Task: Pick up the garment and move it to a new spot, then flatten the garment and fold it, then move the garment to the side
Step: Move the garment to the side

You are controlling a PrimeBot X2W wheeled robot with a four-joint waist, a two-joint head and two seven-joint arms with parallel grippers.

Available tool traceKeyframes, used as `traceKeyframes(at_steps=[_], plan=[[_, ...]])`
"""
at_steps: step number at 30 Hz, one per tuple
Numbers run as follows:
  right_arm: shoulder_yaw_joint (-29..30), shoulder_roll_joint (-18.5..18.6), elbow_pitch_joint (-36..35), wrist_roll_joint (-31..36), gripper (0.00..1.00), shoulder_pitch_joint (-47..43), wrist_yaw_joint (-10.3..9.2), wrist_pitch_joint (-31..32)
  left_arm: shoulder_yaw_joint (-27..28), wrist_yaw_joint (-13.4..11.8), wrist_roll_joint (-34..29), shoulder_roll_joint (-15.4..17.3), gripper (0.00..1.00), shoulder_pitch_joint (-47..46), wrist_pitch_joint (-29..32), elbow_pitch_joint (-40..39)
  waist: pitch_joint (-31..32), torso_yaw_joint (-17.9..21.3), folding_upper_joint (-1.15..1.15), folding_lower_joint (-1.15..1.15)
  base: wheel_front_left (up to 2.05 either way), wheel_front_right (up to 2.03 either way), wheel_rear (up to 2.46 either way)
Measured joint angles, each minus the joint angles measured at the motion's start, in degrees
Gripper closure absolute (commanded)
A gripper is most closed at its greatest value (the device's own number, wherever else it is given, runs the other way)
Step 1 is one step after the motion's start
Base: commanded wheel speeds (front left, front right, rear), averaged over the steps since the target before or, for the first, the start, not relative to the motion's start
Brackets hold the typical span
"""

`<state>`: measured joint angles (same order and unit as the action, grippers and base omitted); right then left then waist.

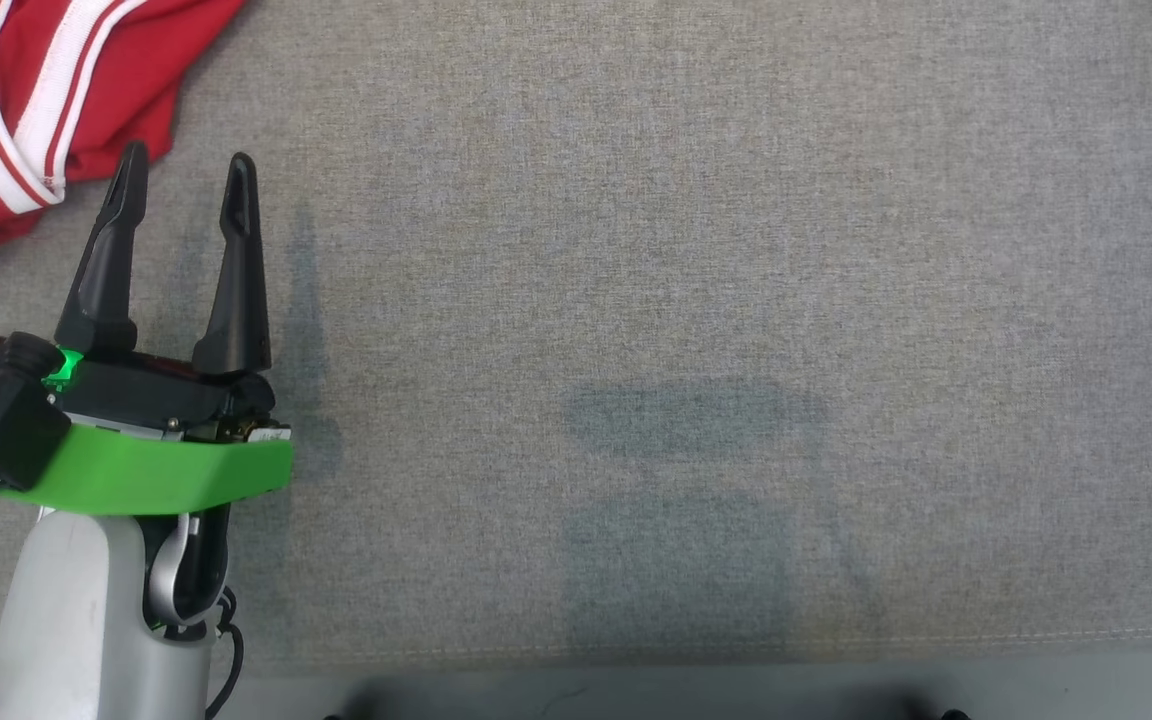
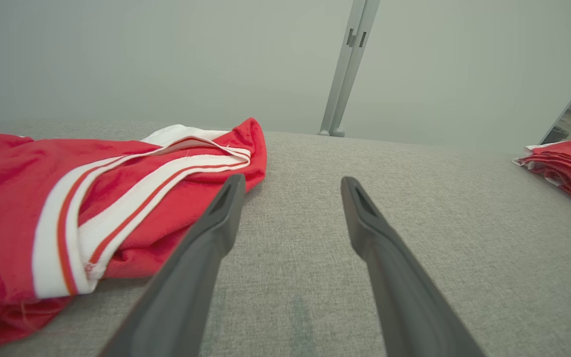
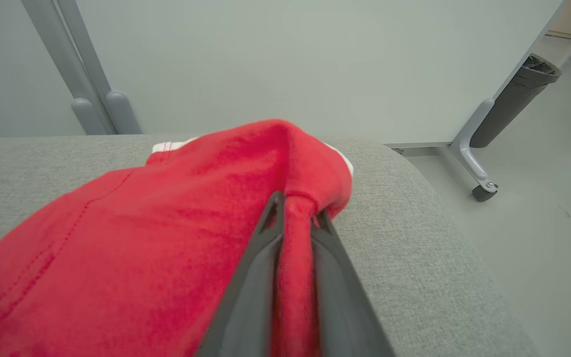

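A red garment (image 3: 166, 238) lies near the right end of the grey cloth surface (image 3: 414, 248). My right gripper (image 3: 298, 206) is shut on a pinched fold of its edge, red cloth bunched between the two dark fingers. In the left wrist view the same garment (image 2: 570, 166) shows as a folded red stack at the far right. My left gripper (image 1: 186, 158) hovers open and holds nothing at the left of the surface, its fingertips (image 2: 233, 188) just right of a second red garment with white stripes (image 1: 36, 90).
The striped red garment (image 2: 92, 208) lies crumpled at the far left. A pale partition wall on metal posts (image 2: 347, 64) stands behind the surface. Beyond its rounded right end are a castered leg (image 3: 469, 158) and a dark bin (image 3: 523, 94) on the floor.
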<state>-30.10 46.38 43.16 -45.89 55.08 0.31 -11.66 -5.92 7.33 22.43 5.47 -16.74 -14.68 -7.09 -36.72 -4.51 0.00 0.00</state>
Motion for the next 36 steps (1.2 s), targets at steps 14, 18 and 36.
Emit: traceKeyframes(at_steps=[14,18,36], plan=[[-0.62,-4.3,6.64,-0.07,0.0,-1.09,-4.2,-0.49,-0.76,0.0,0.01,-0.56,0.0,0.01,0.0,1.15,3.48,0.06,0.0,0.0,0.0,0.0,0.0],[-0.79,-4.5,6.77,0.87,0.0,-1.68,-4.95,-1.57,-1.04,0.0,0.05,-0.8,0.0,0.02,0.0,2.1,5.77,0.26,0.0,0.0,0.0,0.0,0.0],[1.48,-12.67,-10.29,4.74,0.0,-8.36,-2.05,-2.93,0.98,0.0,0.1,-1.08,0.0,4.75,0.01,9.43,19.27,2.19,0.0,0.0,0.0,0.0,0.0]])
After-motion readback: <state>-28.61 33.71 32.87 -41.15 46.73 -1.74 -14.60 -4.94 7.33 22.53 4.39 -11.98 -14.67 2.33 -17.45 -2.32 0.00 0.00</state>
